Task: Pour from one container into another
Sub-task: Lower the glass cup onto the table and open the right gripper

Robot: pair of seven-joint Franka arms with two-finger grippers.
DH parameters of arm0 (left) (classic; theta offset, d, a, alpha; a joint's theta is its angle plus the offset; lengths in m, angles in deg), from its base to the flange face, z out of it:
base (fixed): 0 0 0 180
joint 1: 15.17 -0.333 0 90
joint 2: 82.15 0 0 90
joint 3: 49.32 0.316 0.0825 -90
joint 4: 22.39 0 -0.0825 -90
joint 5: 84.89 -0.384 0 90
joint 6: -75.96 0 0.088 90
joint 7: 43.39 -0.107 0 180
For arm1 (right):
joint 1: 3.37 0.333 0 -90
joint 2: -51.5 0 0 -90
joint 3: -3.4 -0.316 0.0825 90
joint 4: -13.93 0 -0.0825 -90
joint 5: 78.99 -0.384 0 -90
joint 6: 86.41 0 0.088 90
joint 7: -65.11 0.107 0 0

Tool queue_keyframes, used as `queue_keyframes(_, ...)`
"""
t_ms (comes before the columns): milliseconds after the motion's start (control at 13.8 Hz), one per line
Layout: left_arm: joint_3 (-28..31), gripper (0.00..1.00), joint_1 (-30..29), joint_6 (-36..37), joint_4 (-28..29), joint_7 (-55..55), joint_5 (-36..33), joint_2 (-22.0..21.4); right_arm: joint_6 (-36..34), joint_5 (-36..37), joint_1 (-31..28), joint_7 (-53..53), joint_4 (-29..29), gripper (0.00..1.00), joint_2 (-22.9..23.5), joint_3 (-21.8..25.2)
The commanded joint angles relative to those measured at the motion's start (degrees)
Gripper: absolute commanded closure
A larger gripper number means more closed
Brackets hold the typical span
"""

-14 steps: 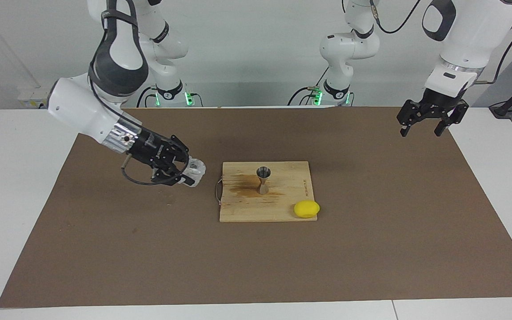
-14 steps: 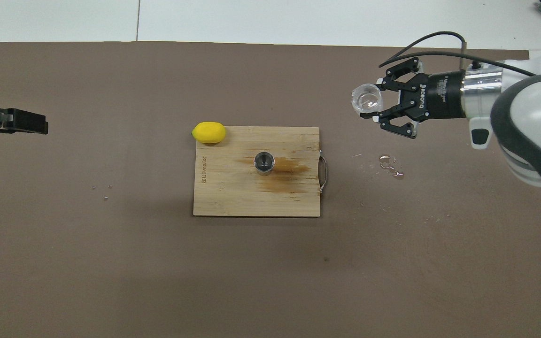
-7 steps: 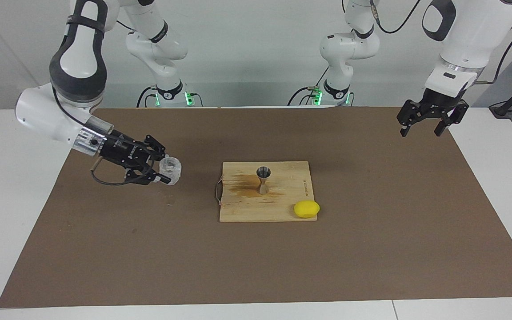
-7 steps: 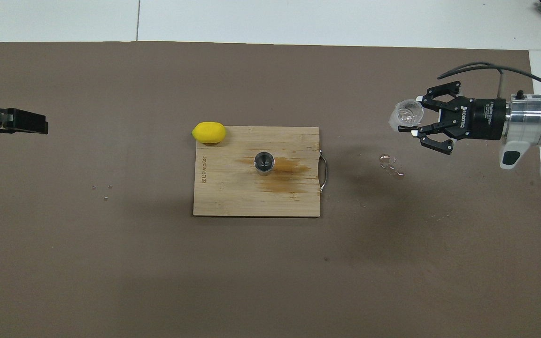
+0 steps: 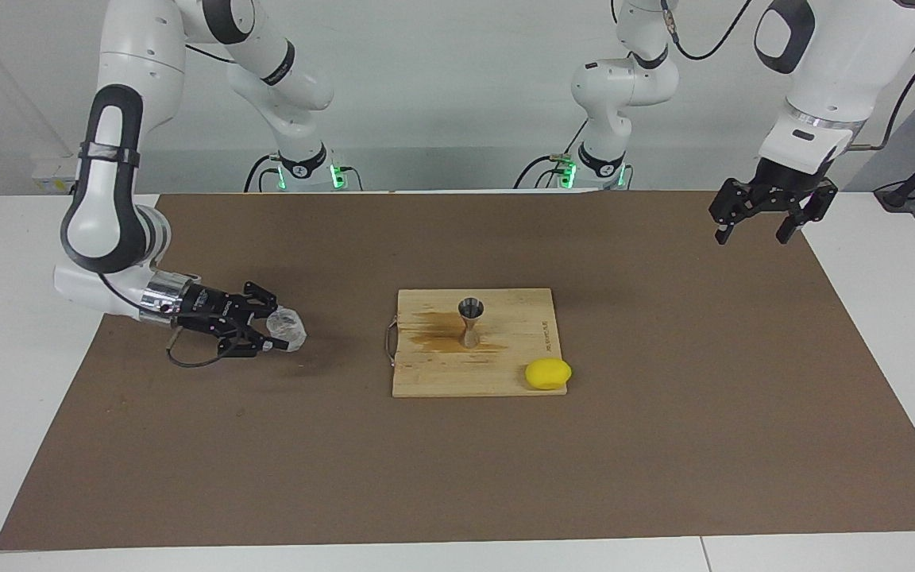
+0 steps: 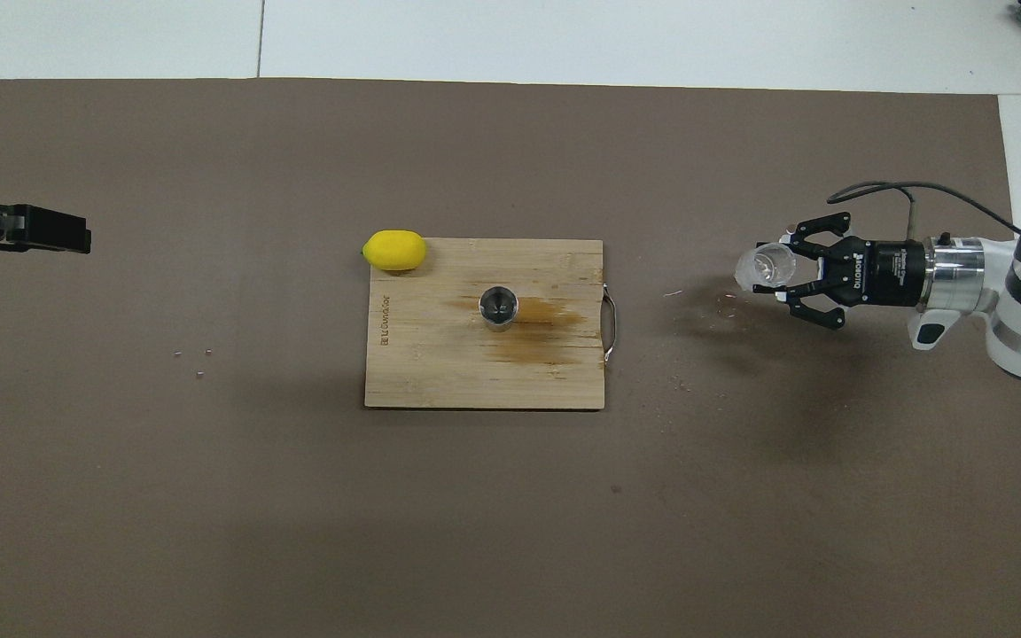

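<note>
The right gripper [image 5: 281, 334] has carried the cup [image 5: 286, 326] away from the jigger [image 5: 470, 321] and down toward the mat [image 5: 187, 445], suggesting the pour is done and set-down comes next. Its fingers are clamped on the tilted cup, at three o'clock from the board [image 5: 505, 373]. The left gripper [image 5: 767, 220] waits aloft, fingers spread, holding nothing.

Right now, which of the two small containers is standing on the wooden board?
The metal jigger: it stands upright on the board. The clear cup is off the board, tilted in the right claw over the mat.
</note>
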Motion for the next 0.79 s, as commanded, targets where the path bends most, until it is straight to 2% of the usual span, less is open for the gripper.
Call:
queue_keyframes(0, 0.68, 0.0, 0.83, -1.1, 0.88, 0.81, 0.45, -0.36, -1.11, -1.8, -2.43, -5.95, 2.12, 1.0, 1.26, -0.77)
queue_keyframes(722, 0.68, 0.0, 0.92, -0.84, 0.79, 0.9, 0.45, -0.36, 1.09, -3.21, -2.61, -14.49, 2.83, 1.0, 6.27, -0.68)
